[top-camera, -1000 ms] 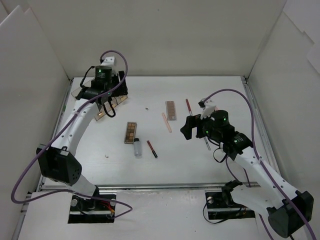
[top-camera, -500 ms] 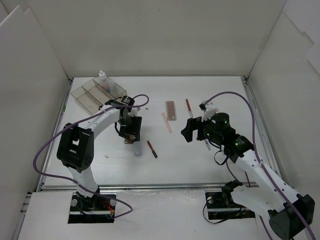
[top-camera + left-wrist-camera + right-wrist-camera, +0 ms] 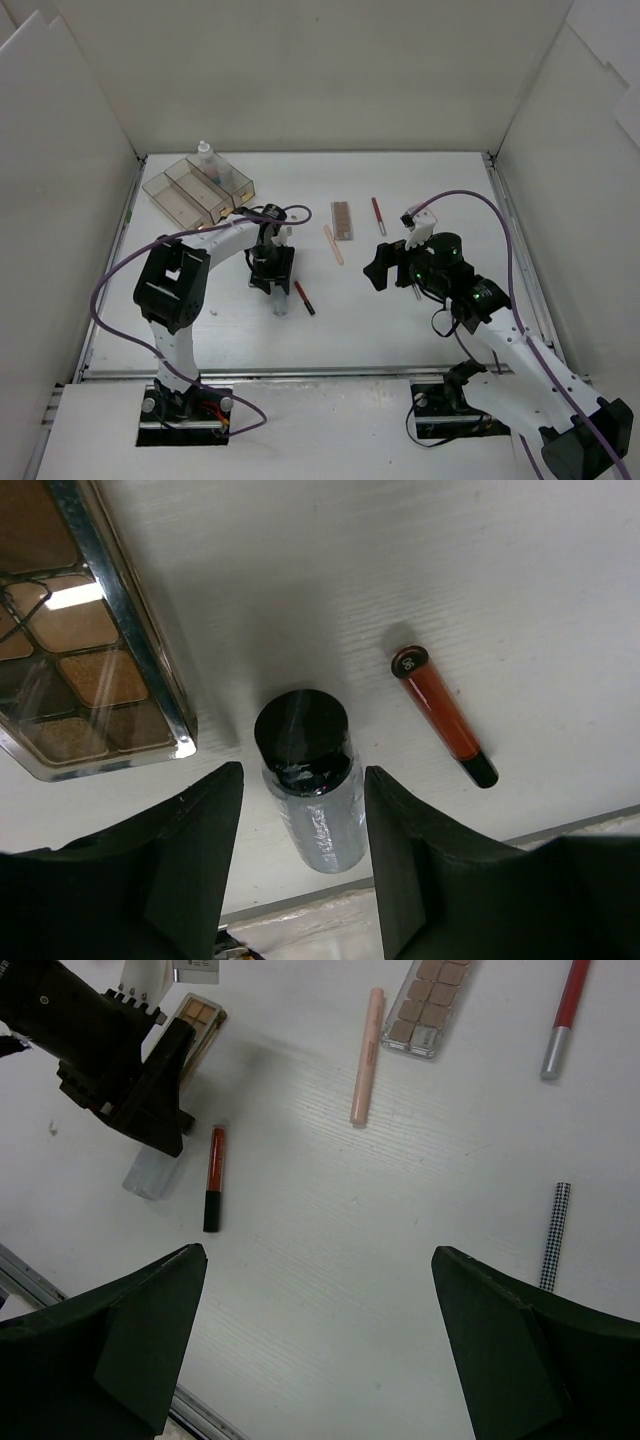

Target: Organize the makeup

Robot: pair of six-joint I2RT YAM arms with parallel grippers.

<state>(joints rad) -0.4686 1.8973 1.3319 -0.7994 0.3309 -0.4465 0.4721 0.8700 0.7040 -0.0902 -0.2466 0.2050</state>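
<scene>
Left fingers (image 3: 190, 860): apart, I straddle the bottle (image 3: 318, 825) with a gap on each side.
Bottle: lying on the table (image 3: 420, 550), between the palette (image 3: 70, 660) and the red pencil (image 3: 440, 715).
Right fingers (image 3: 130, 1340): spread wide, I hold nothing.

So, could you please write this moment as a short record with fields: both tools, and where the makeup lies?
left tool: open, jaws astride the clear bottle, which lies flat
right tool: open, holds nothing
beside the bottle: eyeshadow palette, red pencil
loose farther off: second palette, pink pencil, red-silver pencil, checked pencil
clear box: a white bottle upright in it
</scene>
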